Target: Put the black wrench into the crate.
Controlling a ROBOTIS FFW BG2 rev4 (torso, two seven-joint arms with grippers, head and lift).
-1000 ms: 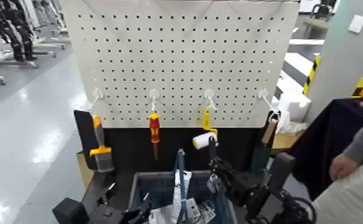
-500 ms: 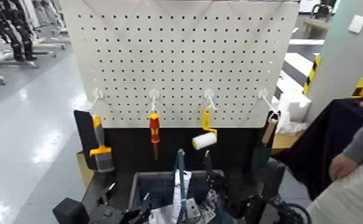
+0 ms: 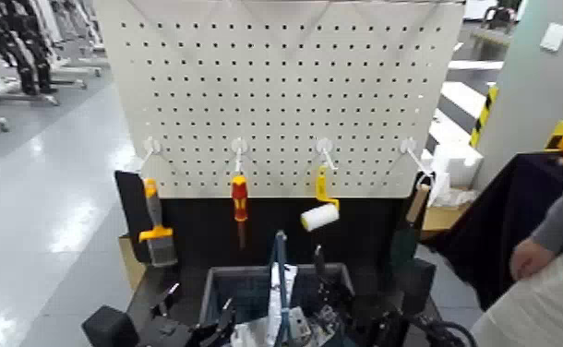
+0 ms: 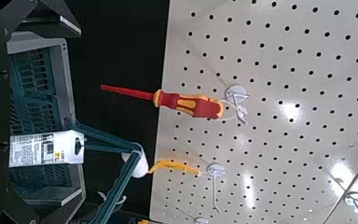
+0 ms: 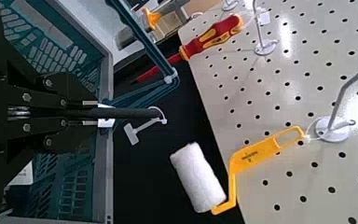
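My right gripper (image 3: 339, 309) is low over the right half of the blue-grey crate (image 3: 213, 282) and is shut on the black wrench (image 3: 319, 262), whose handle sticks up above the crate's far rim. In the right wrist view the fingers (image 5: 47, 103) clamp the wrench (image 5: 121, 113), which reaches out beside the crate's ribbed wall (image 5: 61, 47) and its upright divider (image 5: 142, 35). The wrench's metal jaw is hidden. My left gripper (image 3: 188, 330) sits parked low at the crate's left front. The crate also shows in the left wrist view (image 4: 37, 84).
On the pegboard (image 3: 276, 92) hang an orange-handled brush (image 3: 154, 231), the red-and-yellow screwdriver (image 3: 239, 201), the yellow-handled paint roller (image 3: 319, 214) and a tool at the right (image 3: 414, 208). A brown cardboard box (image 3: 130, 260) stands left. A person's hand (image 3: 530, 258) is at the right.
My right gripper has moved down and to the left with the wrench, from beside the crate's right wall to low over its right half. The left arm has not moved.
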